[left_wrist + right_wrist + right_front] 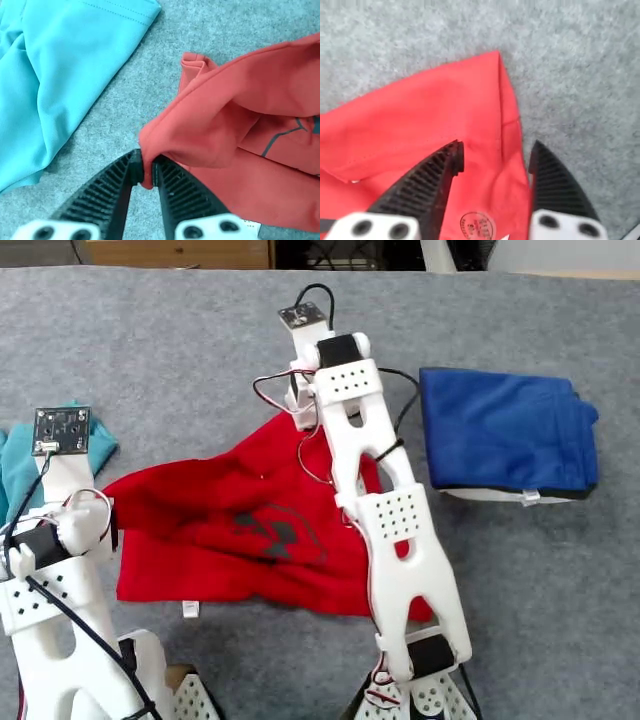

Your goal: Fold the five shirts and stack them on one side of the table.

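A teal shirt point(60, 75) lay at the worktop's point(180, 330) left edge. Beside it, the left end effector point(147, 170) was pinched tight on a fold of the red shirt point(230, 530), which was spread mid-worktop. The right end effector point(495, 160) gaped wide over that shirt's corner, gripping nothing. A folded blue shirt point(505, 430) lay at the right.

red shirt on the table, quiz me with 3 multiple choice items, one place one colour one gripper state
1. In the high view, the folded blue shirt lies: A) right of the red shirt B) left of it C) on it
2. What colour is the shirt at the high view's left edge? A) white B) teal C) yellow
3. The left gripper is: A) open B) shut on the red shirt C) shut on the teal shirt

1 A, it lies apart, to the right. 2 B, teal cloth shows there. 3 B, it pinches a red fold.
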Robot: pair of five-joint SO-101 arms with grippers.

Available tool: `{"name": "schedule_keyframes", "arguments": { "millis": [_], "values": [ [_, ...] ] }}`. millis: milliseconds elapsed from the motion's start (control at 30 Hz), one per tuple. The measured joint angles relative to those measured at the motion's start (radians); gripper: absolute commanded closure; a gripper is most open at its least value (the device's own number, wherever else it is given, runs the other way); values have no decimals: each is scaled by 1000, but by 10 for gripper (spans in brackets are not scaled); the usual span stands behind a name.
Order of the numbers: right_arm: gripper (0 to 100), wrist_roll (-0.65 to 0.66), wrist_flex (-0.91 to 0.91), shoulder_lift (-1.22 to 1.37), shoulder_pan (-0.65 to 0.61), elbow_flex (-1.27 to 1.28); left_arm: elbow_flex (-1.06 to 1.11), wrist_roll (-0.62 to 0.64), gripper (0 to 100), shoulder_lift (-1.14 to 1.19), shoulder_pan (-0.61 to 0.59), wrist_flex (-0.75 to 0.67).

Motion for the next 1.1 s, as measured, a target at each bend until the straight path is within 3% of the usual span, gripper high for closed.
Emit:
{"name": "schedule_keyframes", "arguments": {
  "millis": [467,933,1100],
  "values": [
    [968,0,-41,81,2,-12,0,0,972,0,0,0],
    [963,9,17,83,43,-138,0,0,972,0,0,0],
    [913,12,44,83,49,-210,0,0,972,0,0,0]
  ]
}}
